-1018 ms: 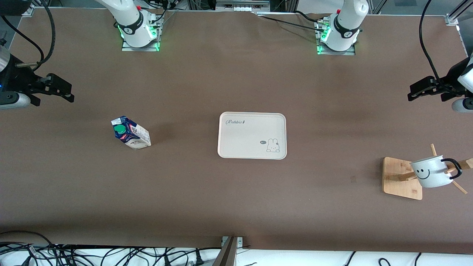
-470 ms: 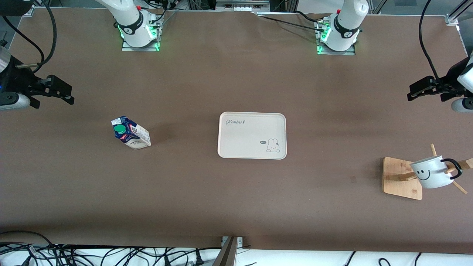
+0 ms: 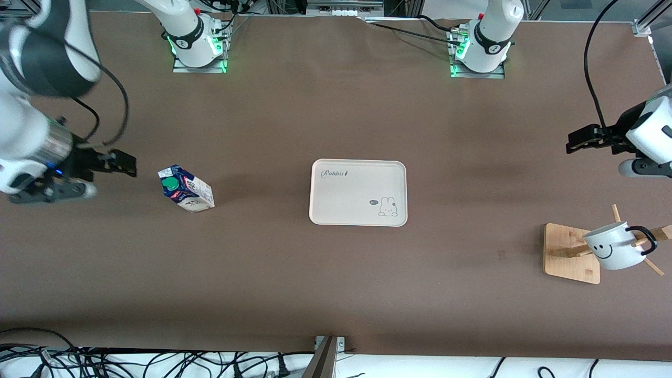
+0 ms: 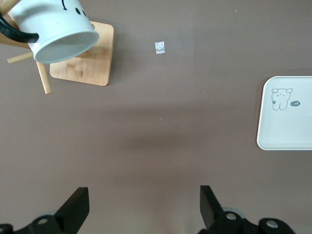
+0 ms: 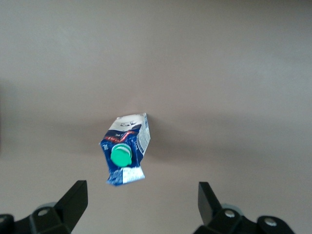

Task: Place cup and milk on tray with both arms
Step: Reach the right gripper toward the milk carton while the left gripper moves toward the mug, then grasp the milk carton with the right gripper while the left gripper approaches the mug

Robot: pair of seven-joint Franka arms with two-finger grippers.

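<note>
The milk (image 3: 186,189), a blue and white carton with a green cap, stands on the table toward the right arm's end. My right gripper (image 3: 126,165) hangs open high over the table, still short of it; in the right wrist view the milk (image 5: 126,148) lies ahead of the open right gripper (image 5: 143,195). The cream tray (image 3: 346,202) lies mid-table with nothing on it. The white smiley cup (image 3: 613,247) hangs on a wooden rack. My left gripper (image 3: 575,143) is open over bare table at the left arm's end, apart from the cup (image 4: 58,29).
The wooden rack (image 3: 569,252) with its pegs stands near the left arm's end. A small scrap (image 4: 160,47) lies on the table between the rack and the tray (image 4: 287,126). Cables (image 3: 131,362) run along the table's edge nearest the front camera.
The right arm has swung in toward the milk, and its gripper is still well above and short of the carton. The left gripper has shifted slightly toward the table's middle. Both stay open.
</note>
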